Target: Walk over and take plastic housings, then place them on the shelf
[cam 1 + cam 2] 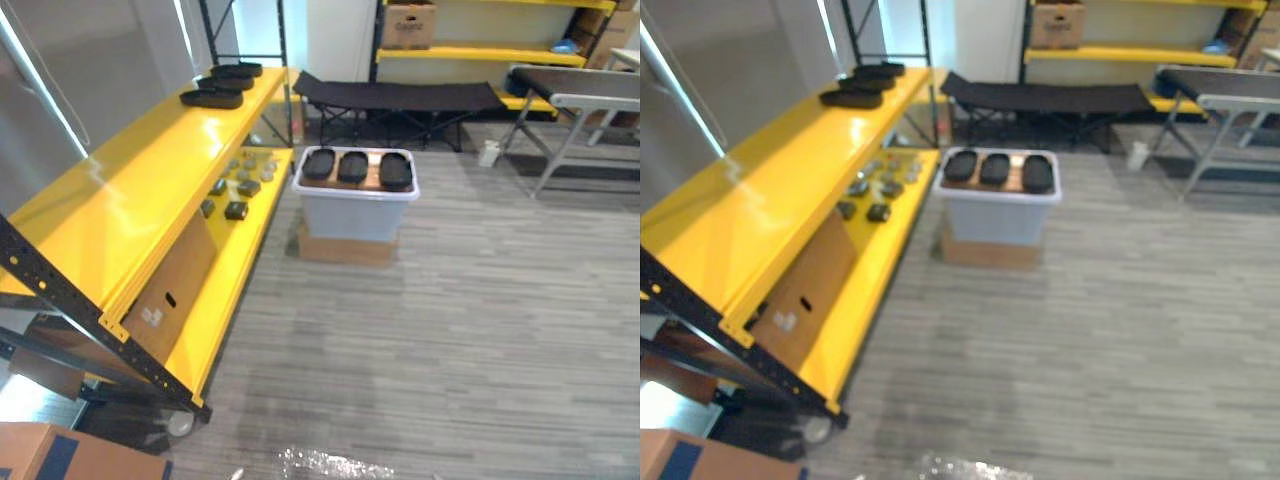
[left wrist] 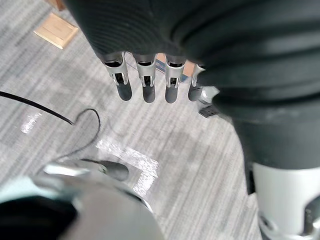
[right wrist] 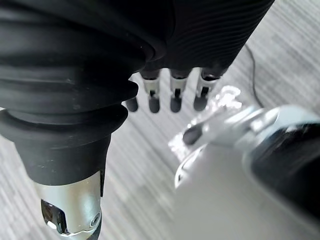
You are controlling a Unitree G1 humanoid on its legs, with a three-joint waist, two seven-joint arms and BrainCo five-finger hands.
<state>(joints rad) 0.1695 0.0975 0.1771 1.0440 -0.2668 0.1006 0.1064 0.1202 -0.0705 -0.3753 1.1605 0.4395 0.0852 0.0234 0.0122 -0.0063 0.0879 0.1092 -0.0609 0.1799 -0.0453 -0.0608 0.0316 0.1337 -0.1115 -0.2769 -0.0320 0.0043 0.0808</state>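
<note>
Yellow shelf (image 1: 130,190) running down the left side, with black plastic housings (image 1: 212,98) lying in a short row at the far end of its top board. On the lower board, small grey and dark parts (image 1: 237,210) scattered loose. Nearer the camera, between the two boards, a brown cardboard box (image 1: 170,290). At the bottom left corner, on the floor, part of another box (image 1: 40,455).

Just right of the shelf's far end, a pale plastic bin (image 1: 355,215) resting on a flat carton (image 1: 345,250). Three housings (image 1: 352,166) side by side across the top of the bin, dark and oval, close together, well apart from both hands. Behind the bin, a black folding cot (image 1: 400,97). Beyond that, a second yellow rack (image 1: 480,55) against the wall, carrying a cardboard case (image 1: 408,25). Farther right, a grey table (image 1: 585,95) on angled legs.

Left hand (image 2: 146,80) hanging above the grey plank floor, fingers straight and loose, holding nothing. Right hand (image 3: 176,92) also above the floor, fingers extended in a row, empty.
</note>
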